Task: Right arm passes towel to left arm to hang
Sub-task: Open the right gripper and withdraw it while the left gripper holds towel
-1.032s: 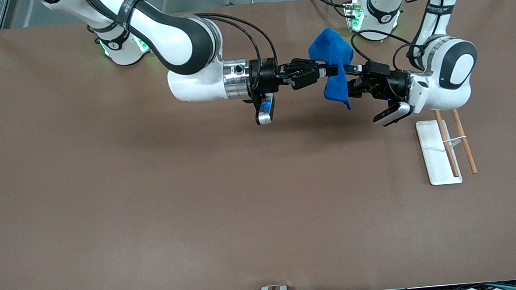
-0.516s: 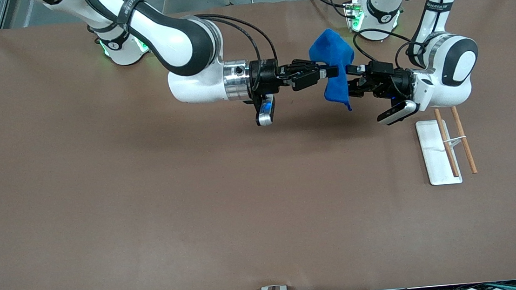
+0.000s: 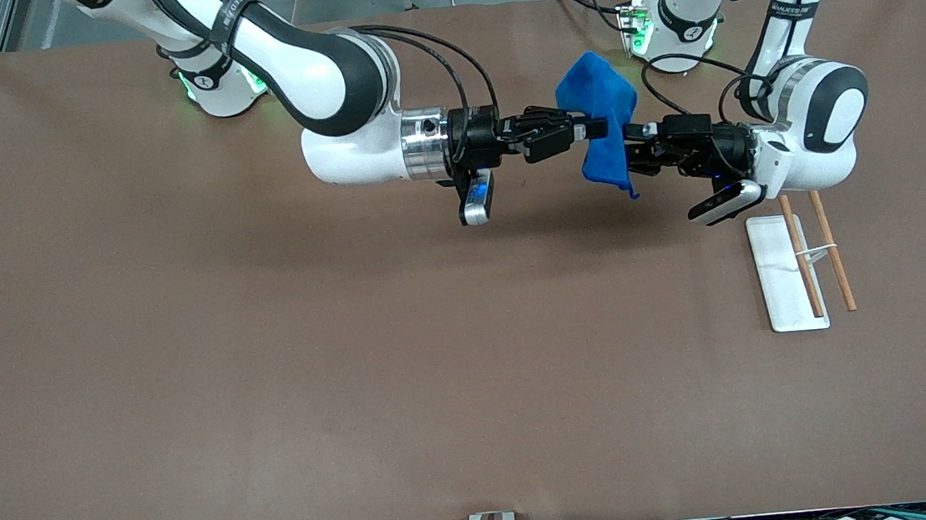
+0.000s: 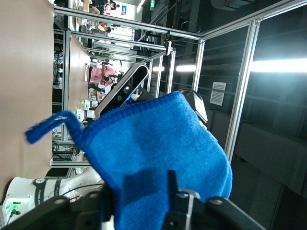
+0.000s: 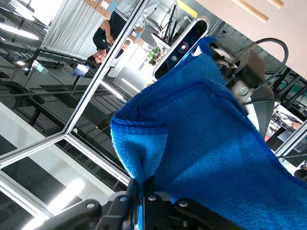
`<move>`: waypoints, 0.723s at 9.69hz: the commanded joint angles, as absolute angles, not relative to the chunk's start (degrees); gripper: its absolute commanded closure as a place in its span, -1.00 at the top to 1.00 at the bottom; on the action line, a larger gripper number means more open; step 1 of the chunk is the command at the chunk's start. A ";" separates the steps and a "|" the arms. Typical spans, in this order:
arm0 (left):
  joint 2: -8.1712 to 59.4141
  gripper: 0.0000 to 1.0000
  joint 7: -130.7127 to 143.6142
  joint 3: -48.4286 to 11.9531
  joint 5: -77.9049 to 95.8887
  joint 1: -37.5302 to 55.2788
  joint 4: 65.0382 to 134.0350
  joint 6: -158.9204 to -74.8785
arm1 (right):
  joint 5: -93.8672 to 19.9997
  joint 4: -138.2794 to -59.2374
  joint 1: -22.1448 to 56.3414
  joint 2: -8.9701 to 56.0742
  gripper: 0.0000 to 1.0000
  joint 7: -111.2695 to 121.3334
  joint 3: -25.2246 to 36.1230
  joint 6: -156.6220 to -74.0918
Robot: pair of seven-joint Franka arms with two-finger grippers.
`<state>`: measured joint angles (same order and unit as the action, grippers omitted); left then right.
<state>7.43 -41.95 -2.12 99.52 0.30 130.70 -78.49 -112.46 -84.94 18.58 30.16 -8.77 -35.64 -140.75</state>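
Observation:
The blue towel (image 3: pixel 600 105) hangs bunched in the air over the table's middle, between the two hands. My right gripper (image 3: pixel 585 128) is shut on a fold of it; in the right wrist view the cloth (image 5: pixel 216 143) is pinched between the closed fingers of that gripper (image 5: pixel 146 184). My left gripper (image 3: pixel 630 157) reaches in from the left arm's end, level with the towel's lower half. In the left wrist view its fingers stand apart around the towel (image 4: pixel 158 143), so the gripper (image 4: pixel 136 191) is open, with the corner loop (image 4: pixel 48 127) sticking out.
A white flat base (image 3: pixel 775 283) with two wooden rods (image 3: pixel 834 253) stands nearer the front camera, below the left arm's wrist. Both arm bases sit along the table's edge farthest from the front camera.
The left arm's wrist has shifted a little toward its own end of the table and levelled out. The towel's lower tip swung slightly the same way. The right arm has not moved.

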 commanded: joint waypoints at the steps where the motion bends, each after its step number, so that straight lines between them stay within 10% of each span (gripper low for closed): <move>1: 7.47 -0.60 -41.40 -1.93 93.99 0.18 129.65 -79.80 | -113.91 -83.85 18.81 30.67 -0.96 -8.35 -36.04 -141.33; 4: 7.99 -0.91 -38.95 -1.14 90.09 -0.18 126.40 -79.89 | -113.82 -83.85 18.72 30.67 -0.79 -8.00 -36.04 -141.24; 6: 8.87 -0.99 -35.00 -1.14 86.16 -0.26 121.93 -80.24 | -112.60 -84.37 17.85 30.15 0.99 -7.82 -35.77 -141.33; 7: 9.75 -0.99 -32.72 -1.14 84.57 -0.26 119.56 -80.42 | -107.72 -84.55 16.62 30.15 1.00 -7.74 -35.60 -141.15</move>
<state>7.13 -34.34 -1.10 87.67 -0.24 122.63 -79.29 -110.74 -84.68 18.19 30.19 -8.22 -35.25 -141.20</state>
